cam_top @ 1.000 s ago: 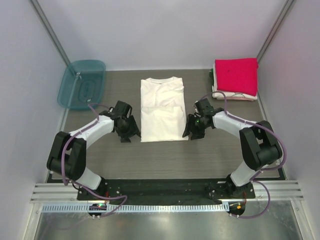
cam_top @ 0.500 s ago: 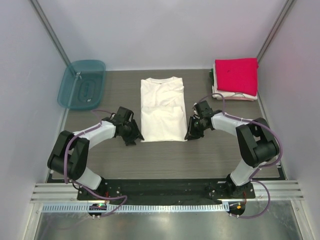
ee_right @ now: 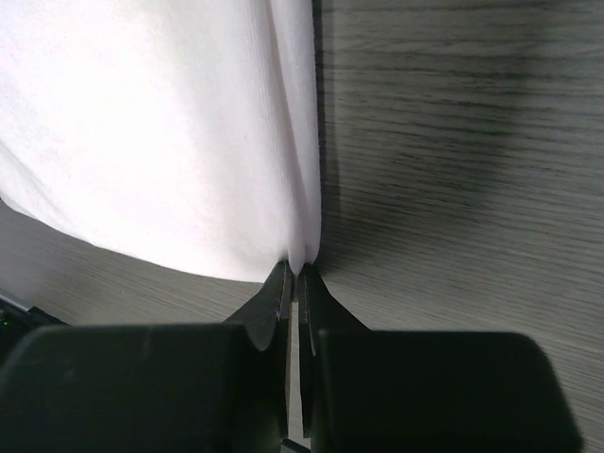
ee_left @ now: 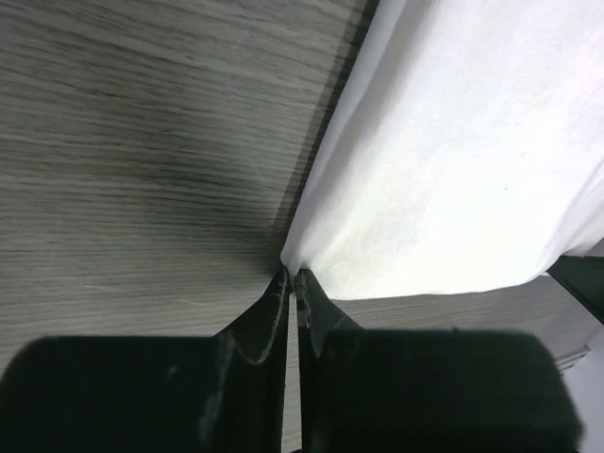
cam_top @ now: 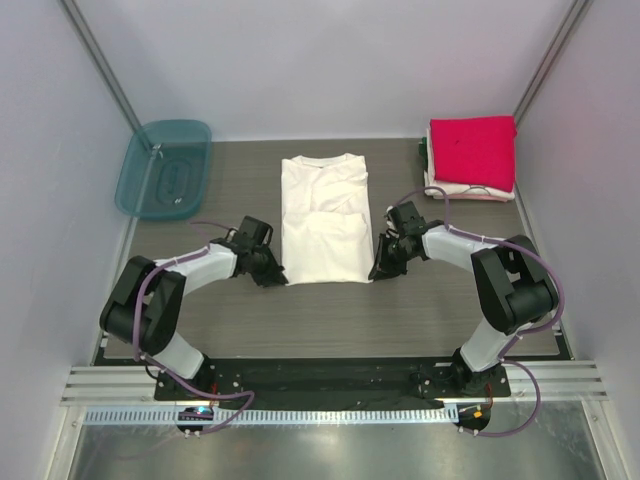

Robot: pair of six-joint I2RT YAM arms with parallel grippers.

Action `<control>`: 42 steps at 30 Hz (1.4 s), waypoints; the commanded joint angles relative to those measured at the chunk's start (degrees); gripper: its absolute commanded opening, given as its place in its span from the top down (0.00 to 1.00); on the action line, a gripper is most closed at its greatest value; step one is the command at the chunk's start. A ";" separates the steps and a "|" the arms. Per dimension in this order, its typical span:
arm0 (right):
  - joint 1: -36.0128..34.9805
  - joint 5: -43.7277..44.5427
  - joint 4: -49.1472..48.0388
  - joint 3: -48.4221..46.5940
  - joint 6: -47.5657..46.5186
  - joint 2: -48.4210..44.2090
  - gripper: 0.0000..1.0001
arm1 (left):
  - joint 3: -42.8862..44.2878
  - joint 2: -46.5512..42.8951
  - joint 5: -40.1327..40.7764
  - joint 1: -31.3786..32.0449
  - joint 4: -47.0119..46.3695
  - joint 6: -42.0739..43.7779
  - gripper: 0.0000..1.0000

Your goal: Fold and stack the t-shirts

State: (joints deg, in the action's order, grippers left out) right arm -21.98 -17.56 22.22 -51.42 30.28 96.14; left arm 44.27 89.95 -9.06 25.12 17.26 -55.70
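A cream-white t-shirt (cam_top: 322, 218) lies flat in a long folded strip at the middle of the table, collar at the far end. My left gripper (cam_top: 279, 277) is shut on its near left corner, and the wrist view shows the white cloth (ee_left: 453, 160) pinched at the fingertips (ee_left: 292, 274). At the near right corner my right gripper (cam_top: 375, 271) is shut on the hem, with the cloth (ee_right: 160, 132) nipped between its tips (ee_right: 298, 268). A bright pinkish-red t-shirt (cam_top: 472, 150) tops a stack of pale folded t-shirts (cam_top: 468, 192) at the back right.
A translucent teal tub (cam_top: 163, 169) stands at the back left. Grey walls close in the wood-grain table (cam_top: 330, 320) on the left, right and far sides. Both arm bases sit on the black rail (cam_top: 330, 378) at the near edge.
Both grippers closed on the white t-shirt's near corners. They were open and beside the shirt a second ago.
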 commanded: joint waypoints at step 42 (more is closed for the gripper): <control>-2.63 12.37 38.60 -14.23 6.37 -39.28 0.99 | 24.98 -27.65 23.39 23.41 43.13 -11.19 1.00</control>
State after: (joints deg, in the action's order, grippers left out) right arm -24.60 -10.02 59.35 -62.50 39.51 53.49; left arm 66.54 60.01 11.07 50.94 56.47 -71.13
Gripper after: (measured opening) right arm 0.065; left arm 0.006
